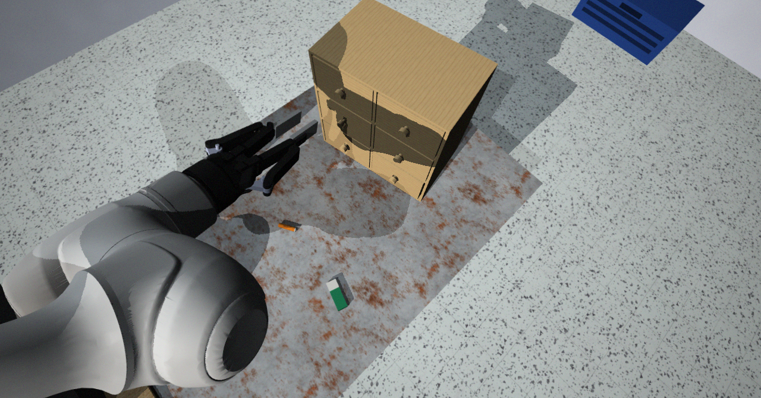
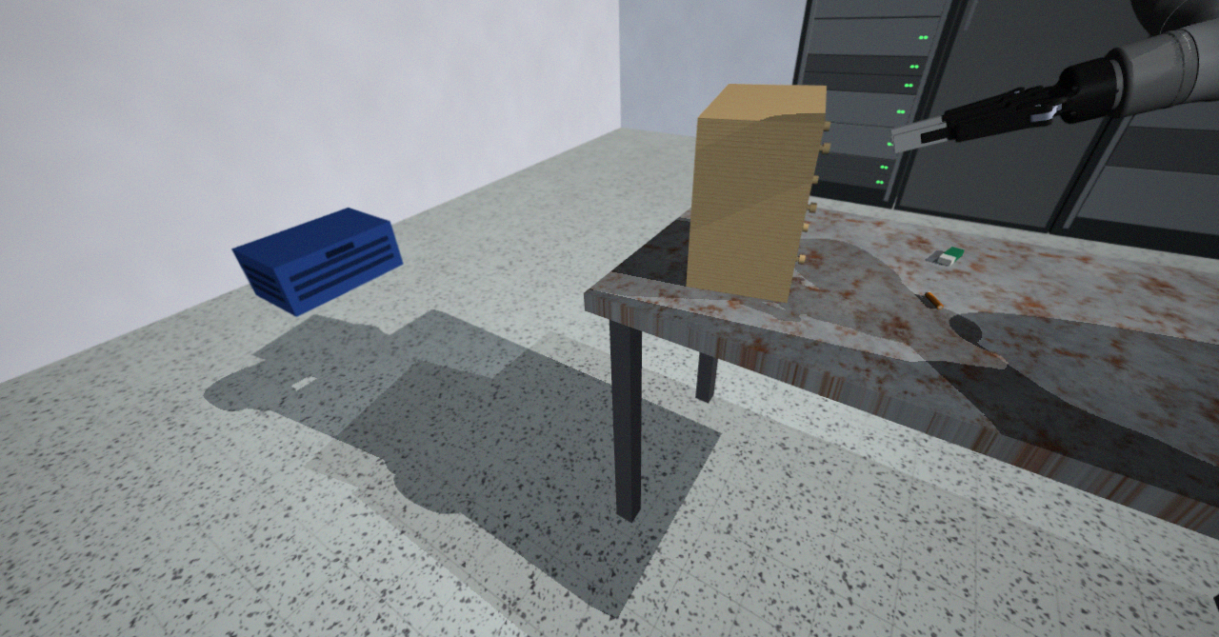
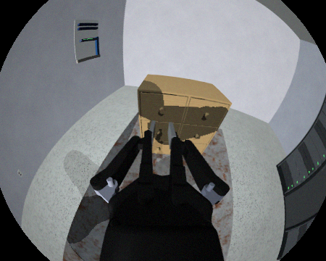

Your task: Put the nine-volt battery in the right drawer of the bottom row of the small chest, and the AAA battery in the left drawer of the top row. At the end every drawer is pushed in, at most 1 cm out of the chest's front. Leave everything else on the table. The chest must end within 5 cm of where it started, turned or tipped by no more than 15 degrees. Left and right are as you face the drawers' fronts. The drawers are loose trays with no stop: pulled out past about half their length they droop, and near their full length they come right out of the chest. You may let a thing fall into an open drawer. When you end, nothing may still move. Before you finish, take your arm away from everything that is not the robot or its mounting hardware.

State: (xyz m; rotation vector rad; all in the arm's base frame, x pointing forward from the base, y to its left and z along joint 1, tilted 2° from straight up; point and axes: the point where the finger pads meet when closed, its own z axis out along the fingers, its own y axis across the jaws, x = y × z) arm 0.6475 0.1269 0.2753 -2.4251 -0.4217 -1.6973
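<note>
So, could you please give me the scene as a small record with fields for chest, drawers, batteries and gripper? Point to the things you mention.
chest: light wooden six-drawer chest [image 1: 404,57] [image 2: 749,198] [image 3: 181,87], upright on the rust-stained grey table [image 1: 372,353] [image 2: 1065,292]
drawers: all look pushed in
batteries: small orange cylinder [image 1: 287,226] [image 2: 932,299] and green-and-white block [image 1: 337,295] [image 2: 951,255], both lying on the table
gripper: black two-finger gripper [image 1: 303,124] [image 2: 905,138] [image 3: 161,127], fingers slightly apart, holding nothing, in front of the chest

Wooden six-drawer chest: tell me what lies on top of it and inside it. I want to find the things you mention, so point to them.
Only shadow falls across the top of the wooden six-drawer chest [image 1: 404,57] [image 2: 754,198] [image 3: 181,87]; no object rests there. The drawers are shut, so their insides are hidden.
</note>
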